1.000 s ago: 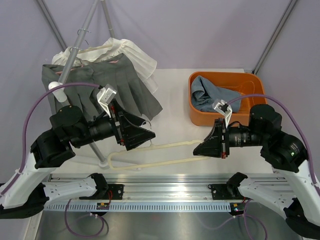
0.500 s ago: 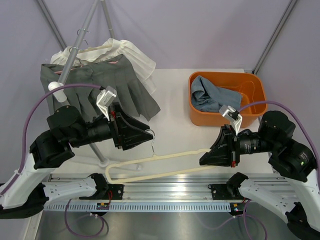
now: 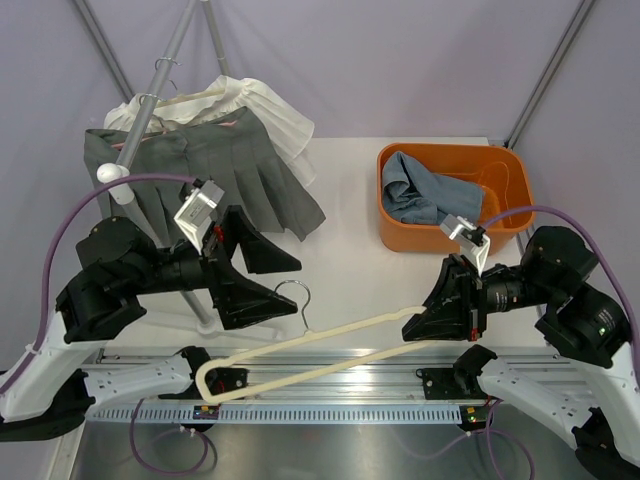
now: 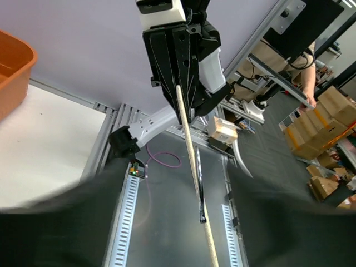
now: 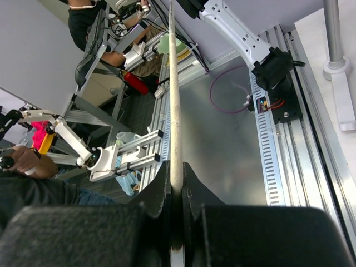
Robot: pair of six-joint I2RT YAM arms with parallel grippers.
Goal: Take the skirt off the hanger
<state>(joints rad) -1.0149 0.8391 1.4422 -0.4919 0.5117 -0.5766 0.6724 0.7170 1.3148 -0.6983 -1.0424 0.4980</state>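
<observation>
The cream hanger (image 3: 320, 345) is bare and hangs slanted over the table's near edge, with its left end low. Its metal hook (image 3: 293, 294) points up. My right gripper (image 3: 418, 322) is shut on the hanger's right end; in the right wrist view its jaws (image 5: 176, 183) pinch the cream bar (image 5: 176, 100). My left gripper (image 3: 284, 280) is open, its fingers spread on either side of the hook without touching it. In the left wrist view the hanger (image 4: 189, 144) runs between the blurred fingers. A blue-grey skirt (image 3: 420, 195) lies crumpled in the orange bin (image 3: 505, 160).
A clothes rack (image 3: 165, 70) at the back left carries grey pleated skirts (image 3: 230, 165) and a white garment (image 3: 265, 105) on other hangers. Its pole base stands by my left arm. An aluminium rail (image 3: 340, 385) runs along the near edge.
My left gripper is still open and has moved slightly nearer. The hanger's left end has dropped toward the near rail. My right gripper still holds the right end and has shifted slightly nearer.
</observation>
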